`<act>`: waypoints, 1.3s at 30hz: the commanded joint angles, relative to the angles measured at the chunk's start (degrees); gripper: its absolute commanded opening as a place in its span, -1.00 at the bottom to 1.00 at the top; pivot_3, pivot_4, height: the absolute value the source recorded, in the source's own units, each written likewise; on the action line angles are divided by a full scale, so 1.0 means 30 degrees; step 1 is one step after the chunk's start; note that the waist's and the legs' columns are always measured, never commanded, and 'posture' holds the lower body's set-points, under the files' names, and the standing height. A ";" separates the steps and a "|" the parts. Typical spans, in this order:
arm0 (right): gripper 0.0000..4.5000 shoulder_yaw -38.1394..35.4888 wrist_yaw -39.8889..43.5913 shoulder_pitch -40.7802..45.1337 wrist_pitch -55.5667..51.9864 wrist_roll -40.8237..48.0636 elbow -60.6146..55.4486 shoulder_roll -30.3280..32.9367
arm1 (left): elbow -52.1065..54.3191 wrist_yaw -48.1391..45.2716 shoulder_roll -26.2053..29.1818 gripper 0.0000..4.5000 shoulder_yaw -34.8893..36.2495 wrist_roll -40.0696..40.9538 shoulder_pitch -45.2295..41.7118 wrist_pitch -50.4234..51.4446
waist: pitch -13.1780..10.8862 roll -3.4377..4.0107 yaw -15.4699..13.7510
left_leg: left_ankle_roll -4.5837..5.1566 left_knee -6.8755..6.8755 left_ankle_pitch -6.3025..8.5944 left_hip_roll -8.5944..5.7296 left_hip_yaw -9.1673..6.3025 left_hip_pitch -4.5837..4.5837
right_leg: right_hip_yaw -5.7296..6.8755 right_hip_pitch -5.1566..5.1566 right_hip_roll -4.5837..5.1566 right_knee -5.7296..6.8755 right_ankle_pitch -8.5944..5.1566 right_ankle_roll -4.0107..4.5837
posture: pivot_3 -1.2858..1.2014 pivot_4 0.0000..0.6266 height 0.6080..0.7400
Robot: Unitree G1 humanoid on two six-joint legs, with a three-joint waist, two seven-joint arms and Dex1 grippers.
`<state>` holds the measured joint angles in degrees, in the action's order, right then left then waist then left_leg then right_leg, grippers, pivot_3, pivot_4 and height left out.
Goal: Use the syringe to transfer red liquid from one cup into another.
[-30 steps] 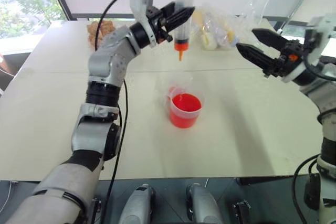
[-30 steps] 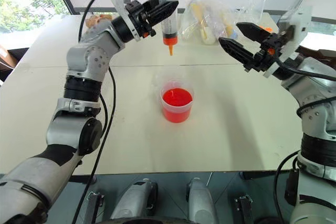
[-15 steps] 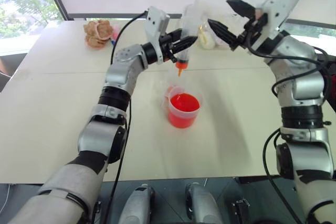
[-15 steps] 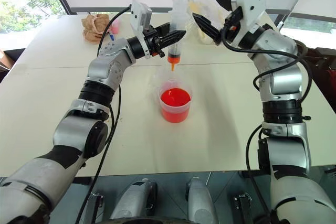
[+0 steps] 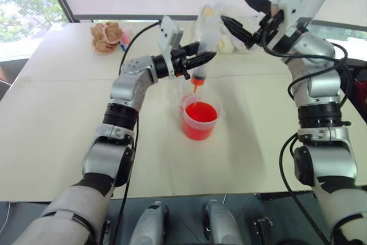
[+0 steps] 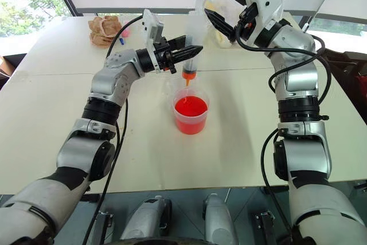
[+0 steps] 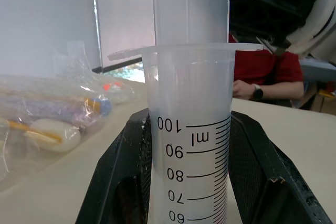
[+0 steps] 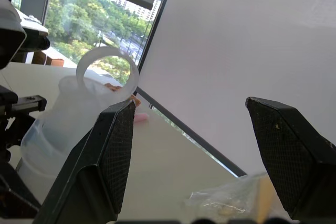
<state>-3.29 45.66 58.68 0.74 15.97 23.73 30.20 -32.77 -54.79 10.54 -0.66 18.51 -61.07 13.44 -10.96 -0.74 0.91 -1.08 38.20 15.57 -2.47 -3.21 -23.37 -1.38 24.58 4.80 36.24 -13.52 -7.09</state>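
Note:
My left gripper (image 5: 198, 61) is shut on the barrel of the clear syringe (image 5: 202, 50), which it holds upright with the orange tip (image 5: 195, 85) pointing down, just above the far rim of the red cup. The red cup (image 5: 200, 120) stands mid-table and holds red liquid (image 6: 191, 106). A faint colourless cup (image 5: 182, 93) sits just behind it to the left. My right gripper (image 5: 234, 7) is open, up beside the syringe's plunger top (image 8: 107, 72) and apart from it. In the left wrist view the scale-marked barrel (image 7: 191, 145) sits clamped between my fingers (image 7: 118, 182).
Clear plastic bags (image 5: 232, 38) with small items lie at the table's back, right behind the syringe. A brownish lump (image 5: 106, 35) sits at the back left. A person in a red top (image 7: 262, 72) sits beyond the table. The white table (image 5: 57, 119) is bare at left and front.
The left gripper has lowered the syringe, bringing its tip close over the red cup. The right arm has swung up and leftward, its open gripper now beside the plunger top.

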 commanded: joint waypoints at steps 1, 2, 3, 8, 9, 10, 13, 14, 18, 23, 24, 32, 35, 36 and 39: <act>0.55 -0.0379 0.0299 0.0760 0.0140 0.0372 -0.0683 -0.0160 | 0.0336 0.0019 -0.0073 -0.36 -0.0091 -0.0226 -0.0379 -0.0543 | 0.0000 0.0000 -0.0006 | 0.0002 0.0000 0.0001 0.0000 -0.0001 0.0000 | 0.0000 0.0000 0.0000 0.0000 0.0000 0.0000 | 0.03 -0.52 1.00; 0.55 -0.0401 0.0357 0.0798 0.0097 0.0404 -0.0723 -0.0171 | 0.0245 0.0027 -0.0078 -0.36 -0.0081 -0.0258 -0.0404 -0.0597 | 0.0000 0.0000 -0.0001 | 0.0003 0.0000 0.0001 -0.0002 0.0000 0.0000 | 0.0000 0.0000 0.0000 0.0000 0.0000 0.0000 | 0.03 -0.52 1.00; 0.55 -0.0410 0.0438 0.0820 0.0039 0.0438 -0.0787 -0.0183 | 0.0168 0.0032 -0.0070 -0.36 -0.0088 -0.0312 -0.0418 -0.0658 | 0.0000 0.0000 0.0000 | 0.0003 0.0000 0.0001 -0.0001 0.0001 0.0000 | 0.0000 0.0000 0.0000 0.0000 0.0000 0.0000 | 0.03 -0.52 1.00; 0.55 -0.0291 0.1245 0.0589 -0.0898 0.1091 -0.1797 -0.0334 | 0.0026 0.0027 -0.0091 -0.36 -0.0142 -0.0456 -0.0416 -0.0822 | 0.0000 0.0000 -0.0003 | 0.0005 0.0001 0.0002 0.0000 -0.0001 0.0000 | 0.0000 0.0000 0.0000 0.0000 0.0000 0.0000 | 0.03 -0.52 1.00; 0.55 -0.0299 0.1252 0.0569 -0.1025 0.1159 -0.1932 -0.0418 | 0.0027 0.0010 -0.0086 -0.36 -0.0182 -0.0488 -0.0401 -0.0872 | 0.0000 0.0000 -0.0007 | 0.0004 0.0001 0.0002 0.0000 -0.0002 0.0000 | 0.0000 0.0000 0.0000 0.0001 0.0000 0.0000 | 0.03 -0.52 1.00; 0.55 -0.0295 0.1196 0.0589 -0.1039 0.1111 -0.1937 -0.0531 | 0.0013 -0.0010 -0.0094 -0.36 -0.0203 -0.0496 -0.0405 -0.0896 | 0.0000 0.0000 -0.0006 | 0.0005 0.0001 0.0003 0.0000 -0.0003 0.0000 | 0.0001 0.0000 0.0000 0.0001 0.0000 0.0000 | 0.03 -0.52 1.00; 0.32 -0.0251 0.1122 0.0605 -0.0846 0.0942 -0.1807 -0.0896 | -0.0041 -0.0013 -0.0107 -0.36 -0.0218 -0.0521 -0.0432 -0.0965 | 0.0000 0.0001 -0.0001 | 0.0005 0.0001 0.0003 0.0000 -0.0002 0.0000 | 0.0001 0.0000 0.0000 0.0002 0.0000 0.0000 | 0.03 -0.52 1.00; 0.18 -0.0210 0.1214 0.0565 -0.0786 0.0884 -0.1798 -0.0951 | -0.0068 0.0012 -0.0118 -0.36 -0.0204 -0.0536 -0.0452 -0.0992 | 0.0000 0.0001 0.0003 | 0.0005 0.0000 0.0003 -0.0001 -0.0004 0.0000 | 0.0000 0.0002 -0.0001 0.0002 0.0000 0.0001 | 0.03 -0.52 1.00; -0.72 -0.0153 0.1486 0.0516 -0.0825 0.0854 -0.1825 -0.1161 | -0.0068 0.0104 -0.0089 -0.36 -0.0093 -0.0528 -0.0548 -0.1021 | 0.0000 0.0001 0.0007 | 0.0005 0.0001 0.0002 -0.0001 -0.0005 0.0000 | 0.0001 0.0003 -0.0002 0.0005 0.0000 0.0001 | 0.03 -0.52 1.00; -0.97 -0.0144 0.1335 0.0457 -0.0863 0.0720 -0.1705 -0.1420 | 0.0382 0.0366 -0.0077 -0.36 0.0181 -0.0320 -0.0632 -0.0823 | 0.0002 0.0004 -0.0001 | 0.0004 0.0001 0.0002 -0.0001 -0.0006 0.0000 | 0.0000 0.0004 -0.0001 0.0006 0.0000 0.0000 | 0.03 -0.52 1.00; -0.97 -0.0087 0.1329 0.0364 -0.0933 0.0690 -0.1716 -0.1473 | 0.0520 0.0595 -0.0118 -0.36 0.0342 -0.0204 -0.0658 -0.0755 | 0.0002 0.0004 0.0000 | 0.0004 0.0001 0.0002 -0.0002 -0.0005 -0.0001 | 0.0000 0.0004 0.0000 0.0005 0.0000 0.0001 | 0.03 -0.52 1.00; -0.97 0.0300 0.1428 -0.1123 -0.1731 0.0978 -0.2161 -0.2222 | 0.2997 0.1253 -0.0293 -0.36 0.0555 0.0386 -0.0064 0.0613 | 0.0003 0.0005 0.0012 | 0.0004 0.0001 0.0002 0.0001 -0.0011 0.0001 | 0.0000 0.0004 -0.0002 0.0010 0.0000 0.0001 | 0.03 -0.52 1.00; -0.97 0.0424 0.1436 -0.1635 -0.1878 0.0944 -0.2335 -0.2555 | 0.3578 0.1364 -0.0351 -0.36 0.0584 0.0437 0.0130 0.0973 | 0.0003 0.0006 0.0047 | -0.0002 0.0001 -0.0001 0.0005 -0.0011 0.0004 | -0.0002 0.0006 -0.0006 0.0019 0.0001 0.0002 | 0.03 -0.52 1.00; -0.97 0.0432 0.1438 -0.1739 -0.1910 0.0906 -0.2382 -0.2628 | 0.3704 0.1392 -0.0364 -0.36 0.0601 0.0443 0.0168 0.1062 | 0.0003 0.0006 0.0043 | -0.0001 0.0002 -0.0001 0.0007 -0.0012 0.0004 | -0.0002 0.0007 -0.0008 0.0024 0.0001 0.0002 | 0.03 -0.52 1.00; -0.97 0.0499 0.1371 -0.2147 -0.2166 0.0952 -0.2617 -0.3069 | 0.3973 0.1516 -0.0356 -0.36 0.0717 0.0480 0.0151 0.1213 | 0.0003 0.0006 0.0031 | -0.0006 0.0004 -0.0004 0.0007 -0.0012 0.0003 | -0.0003 0.0012 -0.0008 0.0029 0.0001 0.0003 | 0.03 -0.52 1.00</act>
<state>-4.73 48.35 53.49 -4.73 18.50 17.98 22.81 -26.08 -51.56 10.15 -0.56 17.14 -57.66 18.24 -10.96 -0.72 1.01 -1.10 38.21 15.56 -2.45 -3.25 -23.36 -1.38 24.61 4.77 36.32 -13.52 -7.08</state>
